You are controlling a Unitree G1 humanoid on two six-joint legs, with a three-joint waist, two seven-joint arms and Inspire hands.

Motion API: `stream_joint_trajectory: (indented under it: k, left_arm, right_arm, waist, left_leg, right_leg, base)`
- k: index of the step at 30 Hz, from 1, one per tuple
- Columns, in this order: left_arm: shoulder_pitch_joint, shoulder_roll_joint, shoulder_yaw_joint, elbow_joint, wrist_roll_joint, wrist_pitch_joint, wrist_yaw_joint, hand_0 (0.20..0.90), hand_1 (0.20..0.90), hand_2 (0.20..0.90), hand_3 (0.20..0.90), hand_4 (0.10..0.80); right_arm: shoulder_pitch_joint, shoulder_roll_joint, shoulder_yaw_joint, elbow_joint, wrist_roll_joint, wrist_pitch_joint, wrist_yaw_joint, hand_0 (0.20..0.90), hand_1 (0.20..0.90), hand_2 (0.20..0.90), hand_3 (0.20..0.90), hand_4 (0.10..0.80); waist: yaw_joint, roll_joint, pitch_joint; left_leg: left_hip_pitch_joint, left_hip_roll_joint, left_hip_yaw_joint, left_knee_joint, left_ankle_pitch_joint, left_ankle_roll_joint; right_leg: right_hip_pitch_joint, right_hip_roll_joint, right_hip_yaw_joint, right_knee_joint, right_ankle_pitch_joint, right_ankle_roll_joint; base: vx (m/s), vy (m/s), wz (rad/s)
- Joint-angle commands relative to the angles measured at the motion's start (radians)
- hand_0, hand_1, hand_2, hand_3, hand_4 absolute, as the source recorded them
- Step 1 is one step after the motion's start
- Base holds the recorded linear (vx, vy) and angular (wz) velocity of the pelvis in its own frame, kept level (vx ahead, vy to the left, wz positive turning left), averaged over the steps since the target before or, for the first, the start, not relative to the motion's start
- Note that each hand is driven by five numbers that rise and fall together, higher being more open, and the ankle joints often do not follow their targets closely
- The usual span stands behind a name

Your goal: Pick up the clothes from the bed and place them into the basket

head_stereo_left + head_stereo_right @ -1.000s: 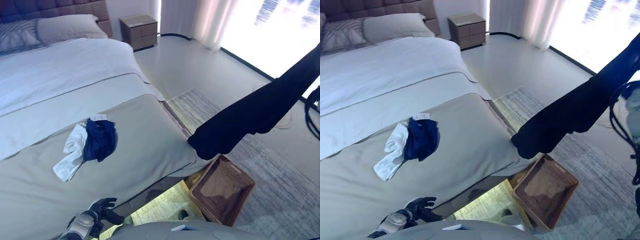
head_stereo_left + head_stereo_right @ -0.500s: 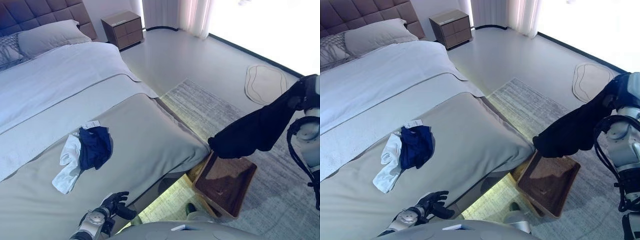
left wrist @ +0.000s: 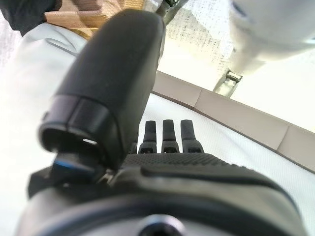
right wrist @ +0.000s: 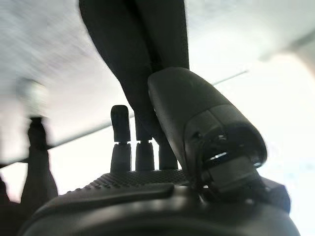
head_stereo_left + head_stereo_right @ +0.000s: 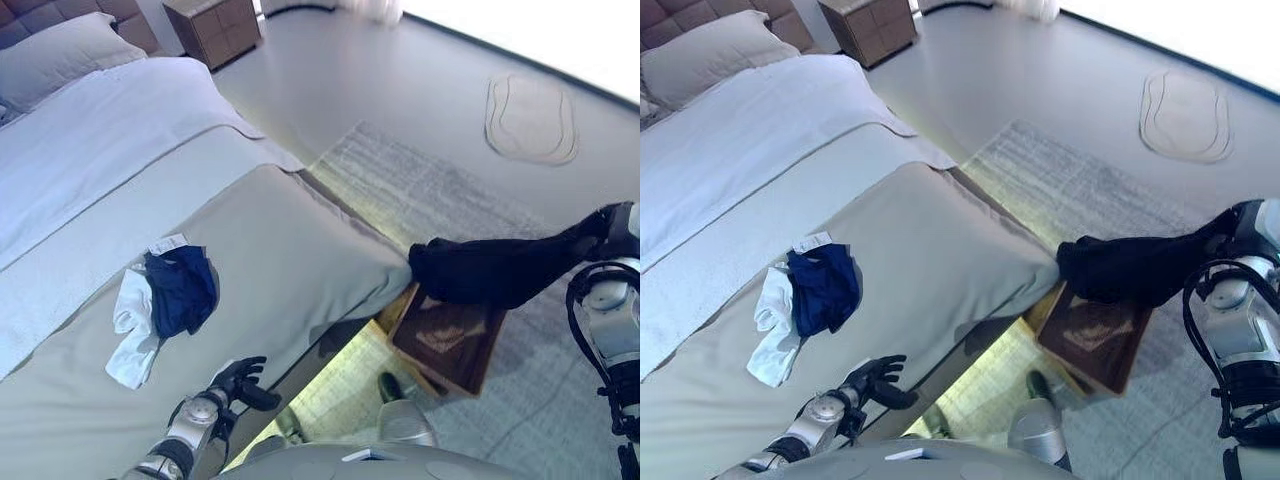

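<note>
A white garment (image 5: 130, 320) and a navy garment (image 5: 180, 290) lie together on the beige cover of the bed (image 5: 290, 250). My right hand (image 5: 606, 226) is shut on a long black garment (image 5: 495, 270), held out low to the right of the bed. Its free end hangs over the far rim of the brown wicker basket (image 5: 450, 340) on the floor by the bed's foot corner. In the right wrist view the black garment (image 4: 140, 59) runs between thumb and fingers. My left hand (image 5: 236, 380) is open and empty at the bed's near edge.
A grey rug (image 5: 440, 185) lies under the basket beside the bed. A small oval mat (image 5: 530, 115) lies further out on the floor. A wooden nightstand (image 5: 215, 25) and pillows (image 5: 55, 70) are at the head of the bed.
The camera has tilted down. My right hand has come down with the black garment, whose free end has dropped from above the bed corner to the basket's rim. The left hand has barely moved.
</note>
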Motion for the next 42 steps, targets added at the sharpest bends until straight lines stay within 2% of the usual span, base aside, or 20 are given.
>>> stream_joint_trajectory:
  k: [1, 6, 7, 8, 9, 10, 14, 22, 31, 37, 38, 42]
  left_arm:
    - [-0.078, 0.021, 0.005, -0.027, -0.099, -0.066, 0.038, 0.9, 0.9, 0.9, 0.9, 0.8]
    - [-0.132, 0.038, -0.014, -0.076, -0.169, -0.101, 0.044, 0.9, 0.9, 0.9, 0.9, 0.8]
    - [-0.139, 0.045, -0.019, -0.083, -0.181, -0.105, 0.04, 0.9, 0.9, 0.9, 0.9, 0.8]
    - [-0.143, 0.049, -0.021, -0.086, -0.19, -0.11, 0.039, 0.9, 0.9, 0.9, 0.9, 0.8]
    - [-0.149, 0.054, -0.025, -0.094, -0.205, -0.115, 0.038, 0.9, 0.9, 0.9, 0.9, 0.8]
    - [-0.152, 0.058, -0.027, -0.101, -0.212, -0.117, 0.037, 0.9, 0.9, 0.9, 0.9, 0.8]
    - [-0.154, 0.077, -0.034, -0.138, -0.236, -0.116, 0.025, 0.9, 0.9, 0.9, 0.9, 0.8]
    - [-0.126, 0.106, -0.037, -0.203, -0.227, -0.091, -0.001, 0.9, 0.9, 0.9, 0.9, 0.8]
    - [-0.047, 0.081, -0.037, -0.215, -0.213, -0.086, -0.008, 0.9, 0.9, 0.9, 0.9, 0.8]
    - [-0.005, 0.083, 0.007, -0.205, -0.214, -0.07, 0.0, 0.9, 0.9, 0.9, 0.9, 0.8]
    - [0.002, 0.087, 0.02, -0.2, -0.211, -0.066, 0.006, 0.9, 0.9, 0.9, 0.9, 0.8]
    - [0.032, 0.09, 0.069, -0.181, -0.224, -0.043, 0.023, 0.9, 0.9, 0.9, 0.9, 0.8]
  right_arm:
    - [-0.136, -0.032, 0.036, 0.046, 0.01, -0.056, -0.123, 0.3, 0.3, 0.3, 0.2, 0.1]
    - [-0.288, -0.035, 0.151, 0.219, 0.069, -0.053, -0.162, 0.3, 0.3, 0.3, 0.2, 0.1]
    - [-0.311, -0.038, 0.169, 0.247, 0.083, -0.046, -0.167, 0.3, 0.3, 0.3, 0.2, 0.1]
    - [-0.327, -0.039, 0.181, 0.268, 0.091, -0.047, -0.175, 0.514, 0.514, 0.514, 0.45, 0.35]
    - [-0.36, -0.041, 0.202, 0.313, 0.094, -0.045, -0.18, 0.585, 0.585, 0.585, 0.532, 0.432]
    - [-0.381, -0.041, 0.217, 0.341, 0.1, -0.039, -0.181, 0.9, 0.9, 0.9, 0.9, 0.8]
    - [-0.439, -0.044, 0.248, 0.45, 0.141, -0.032, -0.189, 0.9, 0.9, 0.9, 0.9, 0.8]
    - [-0.442, -0.048, 0.203, 0.568, 0.224, -0.073, -0.23, 0.9, 0.9, 0.9, 0.9, 0.8]
    - [-0.322, -0.029, 0.123, 0.521, 0.271, -0.18, -0.216, 0.9, 0.9, 0.9, 0.9, 0.8]
    - [-0.191, 0.037, 0.084, 0.328, 0.273, -0.228, -0.227, 0.9, 0.9, 0.9, 0.9, 0.8]
    - [-0.161, 0.05, 0.072, 0.262, 0.249, -0.23, -0.216, 0.9, 0.9, 0.9, 0.9, 0.8]
    - [-0.06, 0.094, 0.035, 0.041, 0.206, -0.253, -0.089, 0.9, 0.9, 0.9, 0.9, 0.8]
  waist:
    - [0.0, 0.009, 0.043]
    - [0.016, 0.07, 0.136]
    - [0.02, 0.077, 0.15]
    - [0.022, 0.08, 0.16]
    - [0.029, 0.087, 0.177]
    - [0.033, 0.09, 0.186]
    - [0.058, 0.102, 0.216]
    - [0.093, 0.107, 0.248]
    - [0.094, 0.108, 0.255]
    - [0.091, 0.064, 0.244]
    - [0.09, 0.047, 0.237]
    - [0.088, -0.015, 0.204]
  left_leg:
    - [0.035, -0.032, -0.109, 0.09, -0.174, 0.002]
    - [-0.071, -0.051, -0.123, 0.191, -0.191, 0.012]
    - [-0.084, -0.057, -0.136, 0.214, -0.213, 0.01]
    - [-0.101, -0.06, -0.139, 0.232, -0.216, 0.012]
    - [-0.139, -0.066, -0.146, 0.268, -0.221, 0.017]
    - [-0.164, -0.07, -0.151, 0.291, -0.224, 0.021]
    - [-0.258, -0.089, -0.17, 0.38, -0.235, 0.035]
    - [-0.382, -0.101, -0.195, 0.5, -0.25, 0.056]
    - [-0.354, -0.109, -0.195, 0.462, -0.22, 0.05]
    - [-0.274, -0.098, -0.184, 0.343, -0.181, 0.042]
    - [-0.269, -0.09, -0.175, 0.315, -0.154, 0.047]
    - [-0.213, -0.084, -0.175, 0.246, -0.148, 0.046]
  right_leg:
    - [-0.087, 0.045, -0.131, 0.136, -0.088, -0.095]
    - [-0.208, 0.009, -0.146, 0.277, -0.141, -0.118]
    - [-0.225, 0.002, -0.142, 0.318, -0.178, -0.116]
    - [-0.243, -0.002, -0.143, 0.344, -0.187, -0.119]
    - [-0.279, -0.008, -0.143, 0.392, -0.202, -0.127]
    - [-0.302, -0.012, -0.142, 0.422, -0.212, -0.131]
    - [-0.38, -0.026, -0.143, 0.533, -0.252, -0.149]
    - [-0.462, -0.032, -0.152, 0.651, -0.288, -0.171]
    - [-0.419, -0.031, -0.151, 0.592, -0.254, -0.16]
    - [-0.317, -0.009, -0.137, 0.415, -0.175, -0.125]
    - [-0.301, -0.002, -0.141, 0.36, -0.127, -0.124]
    - [-0.223, 0.016, -0.135, 0.244, -0.082, -0.1]
  base:
    - [-0.141, 0.006, -0.2]
    - [-0.102, -0.03, -0.15]
    - [-0.016, -0.03, 0.05]
    - [-0.001, -0.028, 0.08]
    - [-0.06, -0.039, 0.07]
    - [-0.045, -0.052, 0.09]
    - [-0.01, -0.061, 0.07]
    - [0.011, -0.052, 0.08]
    - [0.09, 0.097, 0.09]
    - [0.085, 0.125, -0.09]
    - [0.006, 0.1, -0.08]
    - [0.054, 0.111, 0.07]
